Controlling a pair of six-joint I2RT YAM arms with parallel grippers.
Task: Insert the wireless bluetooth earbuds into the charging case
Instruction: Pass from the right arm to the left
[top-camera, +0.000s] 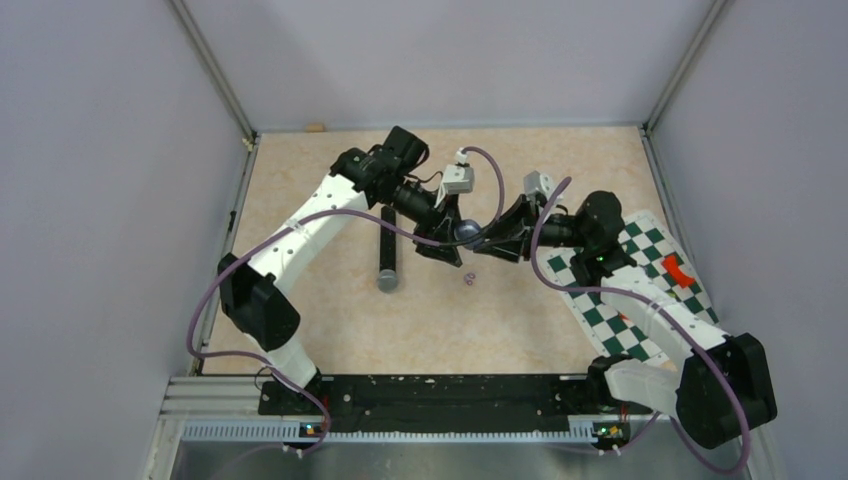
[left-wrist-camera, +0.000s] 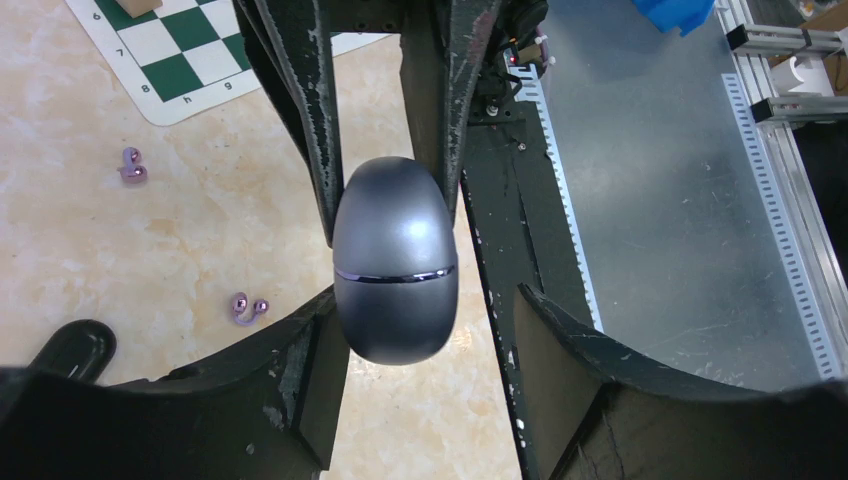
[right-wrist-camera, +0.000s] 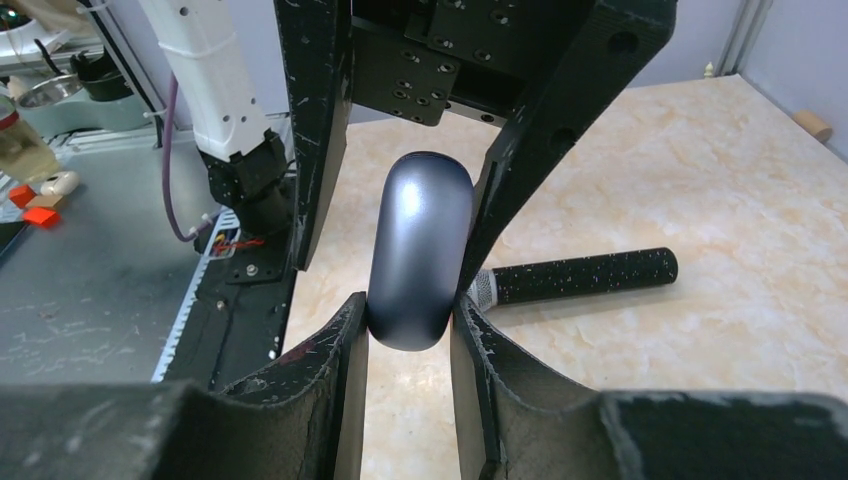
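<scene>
Clamping the charging case (right-wrist-camera: 420, 250) between its two fingers, the right gripper (right-wrist-camera: 410, 305) holds the grey, egg-shaped shell up off the table (top-camera: 450, 330), one finger pressed on either side of it. The left gripper (left-wrist-camera: 425, 300) meets it from the opposite side with its jaws apart. In the left wrist view one finger (left-wrist-camera: 310, 360) lies against the case and the other stands clear, with a gap between. The case is closed, its seam a thin line round the middle.

From above, the two wrists come together over the middle of the table. The left arm rises from its near-left base with the elbow out to the left, the forearm runs to the far middle, and the wrist turns back toward the near right. The right arm comes up from the near-right base, crosses the chequered mat (top-camera: 630, 290) and reaches left.

Two purple earbuds (left-wrist-camera: 248, 308) lie on the table, one just near of the grippers and one farther back to the right, apart from the case. A black microphone (top-camera: 388, 250) lies to the left of the left gripper, its grey head at the near end.
</scene>
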